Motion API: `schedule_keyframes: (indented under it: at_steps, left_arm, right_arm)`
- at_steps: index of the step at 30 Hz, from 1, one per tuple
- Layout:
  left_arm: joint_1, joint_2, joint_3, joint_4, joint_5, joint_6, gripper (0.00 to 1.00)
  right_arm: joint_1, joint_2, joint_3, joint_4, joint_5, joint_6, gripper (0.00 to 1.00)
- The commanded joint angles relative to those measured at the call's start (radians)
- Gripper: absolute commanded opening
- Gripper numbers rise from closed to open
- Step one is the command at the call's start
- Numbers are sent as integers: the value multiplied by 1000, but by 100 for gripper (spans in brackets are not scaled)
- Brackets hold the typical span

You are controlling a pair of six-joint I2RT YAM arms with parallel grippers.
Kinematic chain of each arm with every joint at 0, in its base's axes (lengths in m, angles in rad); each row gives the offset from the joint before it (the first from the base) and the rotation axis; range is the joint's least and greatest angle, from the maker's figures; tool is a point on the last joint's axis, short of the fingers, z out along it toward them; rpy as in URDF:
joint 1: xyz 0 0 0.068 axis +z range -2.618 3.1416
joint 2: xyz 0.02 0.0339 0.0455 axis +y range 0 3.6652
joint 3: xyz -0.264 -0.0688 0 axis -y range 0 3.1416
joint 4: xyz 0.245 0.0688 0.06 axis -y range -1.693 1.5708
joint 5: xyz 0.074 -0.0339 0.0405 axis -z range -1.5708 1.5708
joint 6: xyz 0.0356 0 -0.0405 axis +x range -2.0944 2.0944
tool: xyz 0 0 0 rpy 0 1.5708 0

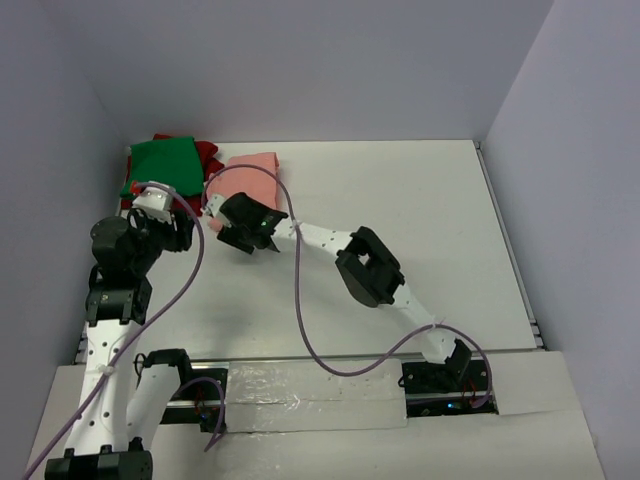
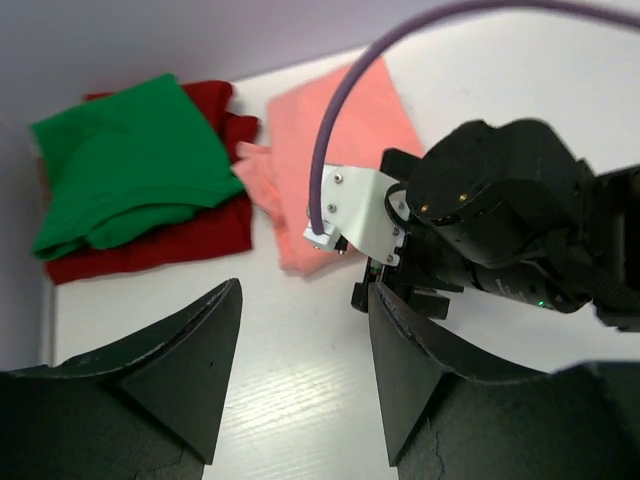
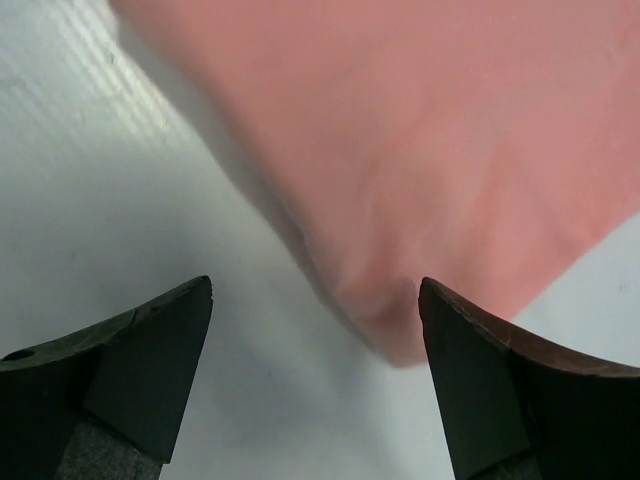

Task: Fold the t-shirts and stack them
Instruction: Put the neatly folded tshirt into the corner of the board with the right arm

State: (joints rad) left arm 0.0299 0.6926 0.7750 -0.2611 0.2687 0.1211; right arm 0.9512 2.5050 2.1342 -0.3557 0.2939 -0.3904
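The salmon-pink t-shirt (image 1: 252, 177) lies folded at the back left of the table, also in the left wrist view (image 2: 345, 140) and right wrist view (image 3: 430, 150). The green t-shirt (image 1: 160, 162) lies folded on the dark red t-shirt (image 1: 206, 155) in the back left corner; both show in the left wrist view, green (image 2: 125, 160) on red (image 2: 190, 235). My right gripper (image 1: 238, 238) (image 3: 315, 300) is open, its jaws astride the pink shirt's near corner, just above it. My left gripper (image 1: 178, 225) (image 2: 305, 320) is open and empty over bare table, beside the right gripper.
The white table (image 1: 420, 230) is walled by grey panels at the back and sides. A purple cable (image 1: 298, 300) loops from the right wrist across the table's front. The right arm (image 1: 370, 268) stretches diagonally across the middle.
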Motion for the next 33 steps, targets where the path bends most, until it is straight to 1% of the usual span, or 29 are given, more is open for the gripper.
schedule_keyframes:
  at_steps: [1, 2, 3, 6, 9, 10, 11, 12, 14, 16, 19, 20, 22, 23, 24, 25, 26, 27, 28, 29, 30, 31, 32, 33]
  left_arm:
    - [8, 60, 53, -50, 185, 46, 63]
    - [7, 76, 52, -64, 222, 63, 63]
    - [7, 88, 50, -78, 257, 78, 63]
    - [8, 131, 38, -78, 358, 130, 63]
    - [-1, 200, 69, -148, 469, 207, 61]
    - [-18, 247, 96, -206, 480, 253, 61]
    - [-21, 274, 108, -233, 486, 276, 61]
    - [-51, 303, 119, -262, 481, 299, 61]
    - [-91, 378, 130, -296, 454, 354, 61]
    - [-128, 429, 112, -271, 388, 365, 60]
    - [-169, 447, 51, -127, 264, 362, 60]
    - [-176, 447, 29, -5, 220, 345, 60]
    - [-182, 465, -6, 100, 108, 279, 61]
    - [-182, 479, -9, 179, 75, 249, 61]
    - [-179, 505, -14, 227, 28, 153, 60]
    - [-164, 518, -23, 255, -23, 114, 58]
    - [-151, 530, -29, 301, -28, 77, 58]
    - [-141, 535, -40, 388, -45, -13, 58]
    - [-113, 530, -90, 448, -37, -46, 59]
    - [-102, 519, -126, 512, -42, -75, 60]
    - [-91, 493, -204, 658, -69, -148, 62]
    - [-87, 481, -238, 727, -88, -172, 63]
    - [-76, 467, -293, 828, -100, -199, 64]
    - [-70, 466, -316, 829, -105, -216, 64]
  right_arm:
    - [0, -179, -154, -2, 40, 51, 91]
    - [-5, -257, -192, 18, 50, 53, 91]
    - [-11, -294, -219, 23, 51, 54, 91]
    - [-40, -423, -264, -12, 62, 83, 92]
    - [-83, -549, -303, -51, 71, 111, 92]
    - [-94, -575, -313, -72, 79, 119, 92]
    - [-126, -622, -315, -89, 86, 125, 92]
    - [-143, -643, -313, -109, 80, 140, 92]
    - [-198, -705, -307, -170, 59, 179, 92]
    - [-229, -780, -322, -215, 34, 199, 92]
    - [-272, -878, -375, -247, -7, 226, 92]
    - [-282, -897, -385, -261, -22, 232, 92]
    - [-301, -954, -443, -279, -74, 237, 92]
    - [-318, -971, -473, -276, -87, 239, 91]
    - [-328, -992, -555, -232, -79, 242, 91]
    - [-344, -1053, -623, -185, -75, 240, 91]
    - [-363, -1090, -690, -122, -81, 239, 91]
    - [-415, -1136, -770, -56, -90, 239, 91]
    - [-446, -1237, -934, 98, -142, 237, 91]
    - [-474, -1290, -1020, 195, -139, 246, 91]
    - [-527, -1343, -1183, 375, -134, 257, 93]
    - [-552, -1436, -1262, 462, -150, 260, 94]
    - [-577, -1503, -1384, 612, -115, 278, 100]
    - [-577, -1503, -1434, 671, -43, 303, 100]
